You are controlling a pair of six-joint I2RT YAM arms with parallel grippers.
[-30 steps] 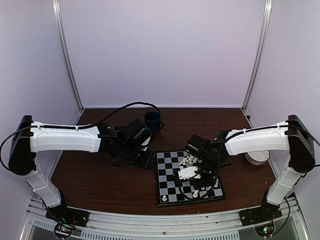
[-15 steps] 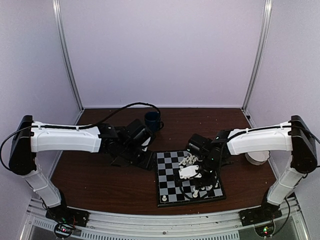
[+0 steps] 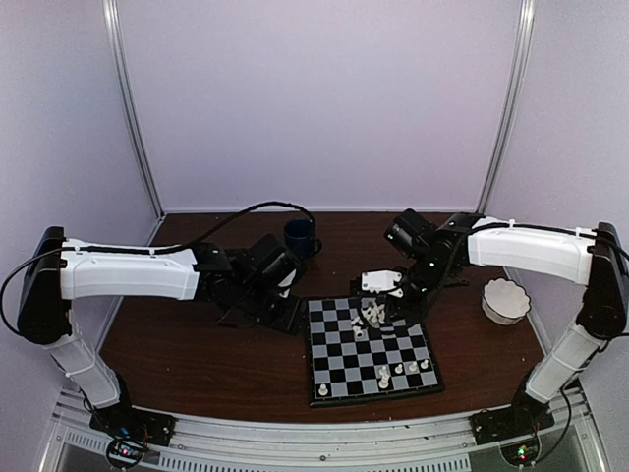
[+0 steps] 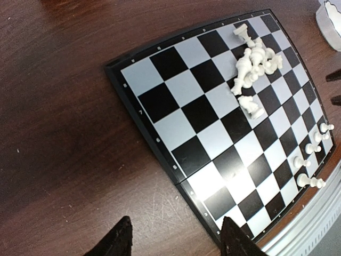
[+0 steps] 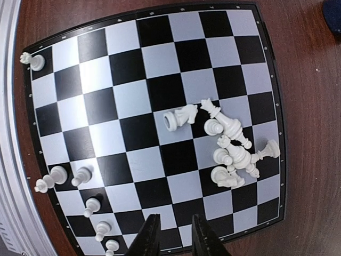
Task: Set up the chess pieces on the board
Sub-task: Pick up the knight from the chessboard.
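Board (image 3: 339, 364) lies flat on the table (image 3: 197, 354), near centre, a bit right. Most chess pieces (image 3: 371, 315) are tipped in a heap on its far right squares, with one knight (image 5: 180, 117) lying just beside the heap. A few pawns (image 3: 404, 369) stand upright by the near right corner, and a lone rook (image 3: 322, 391) stands at the near left corner. Right gripper (image 5: 171, 234) hangs above the board's far edge, fingers slightly parted and holding nothing. Left gripper (image 4: 175, 242) is low over the table, left of the board, spread wide and empty. Bowl (image 3: 504, 300) sits right of the board, mug (image 3: 300, 236) far behind it.
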